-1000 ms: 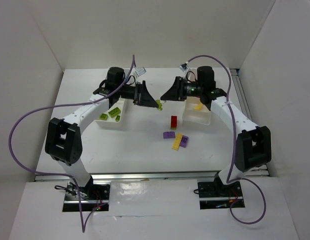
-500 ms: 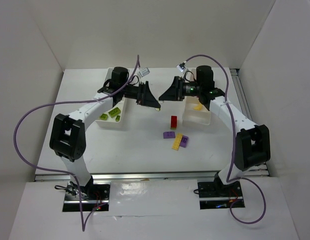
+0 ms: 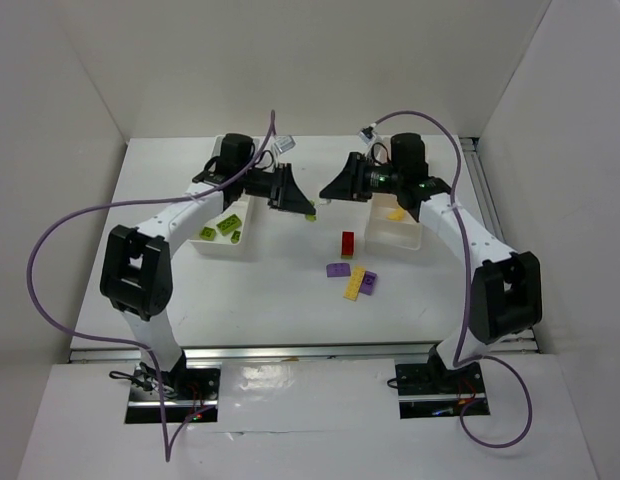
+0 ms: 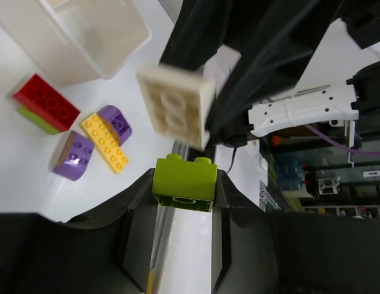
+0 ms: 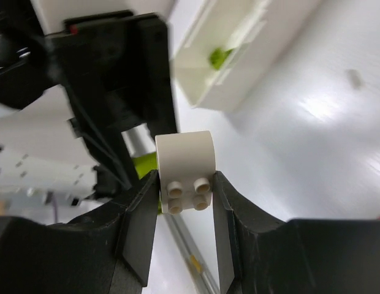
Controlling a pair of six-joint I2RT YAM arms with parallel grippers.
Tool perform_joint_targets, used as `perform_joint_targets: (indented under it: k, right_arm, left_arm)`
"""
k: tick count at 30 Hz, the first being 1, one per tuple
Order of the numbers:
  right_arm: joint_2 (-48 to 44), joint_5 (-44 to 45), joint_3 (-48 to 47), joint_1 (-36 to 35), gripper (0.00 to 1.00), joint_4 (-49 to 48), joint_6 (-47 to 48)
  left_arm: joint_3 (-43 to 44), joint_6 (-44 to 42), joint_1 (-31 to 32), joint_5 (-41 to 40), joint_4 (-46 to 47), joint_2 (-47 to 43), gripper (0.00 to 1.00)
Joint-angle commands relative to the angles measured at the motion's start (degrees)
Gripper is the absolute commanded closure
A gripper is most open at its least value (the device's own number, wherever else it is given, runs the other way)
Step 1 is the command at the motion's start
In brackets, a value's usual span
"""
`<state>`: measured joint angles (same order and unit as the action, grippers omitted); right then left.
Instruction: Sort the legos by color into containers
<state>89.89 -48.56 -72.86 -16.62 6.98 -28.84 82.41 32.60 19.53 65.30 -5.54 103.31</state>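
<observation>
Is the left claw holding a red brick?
No, the left claw grips a lime green brick between its two fingers.

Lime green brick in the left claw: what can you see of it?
The lime green brick looks like glossy plastic: a short block with two round studs along one edge and a hollow tube on its underside, which faces the wrist camera. The left claw pinches its two sides between dark fingers, holding it off the table. A white piece in the right claw hangs just beyond it, a small gap between them.
</observation>
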Motion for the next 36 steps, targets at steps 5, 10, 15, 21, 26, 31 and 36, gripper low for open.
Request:
perform_joint_targets:
  k: [5,10,15,21,26,31,36]
  right_arm:
    - [-6.6,25.1,-0.5,0.9,0.89,8.0,2.7]
    - [-7.2,45.5,-1.8,1.4,0.89,18.3,2.7]
    - [-7.2,52.3,0.1,2.0,0.89,20.0,2.2]
    - [-7.8,58.7,5.4,2.6,0.88,20.1,-0.4]
    - [-7.8,60.7,9.0,2.6,0.88,20.9,-0.9]
    - [-8.9,61.7,12.4,2.6,0.78,20.2,-1.6]
    - [-8.2,62.3,13.0,2.6,0.24,20.8,-2.2]
  left_arm:
    - [3.0,-9.7,-5.2,-2.9,-11.4,-0.1,1.00]
    - [6.0,-13.7,-12.7,-19.9,-29.7,-1.2,1.00]
    - [3.3,-16.2,-18.0,-37.9,-36.6,-4.4,1.00]
    - [-0.1,-11.2,-18.6,-52.1,-38.1,-5.1,1.00]
    - [-0.7,-10.2,-18.6,-54.7,-37.5,-4.6,0.71]
    - [0.6,-10.2,-18.0,-55.2,-37.0,-5.7,0.05]
    - [6.1,-11.9,-13.7,-55.7,-39.4,-7.1,0.01]
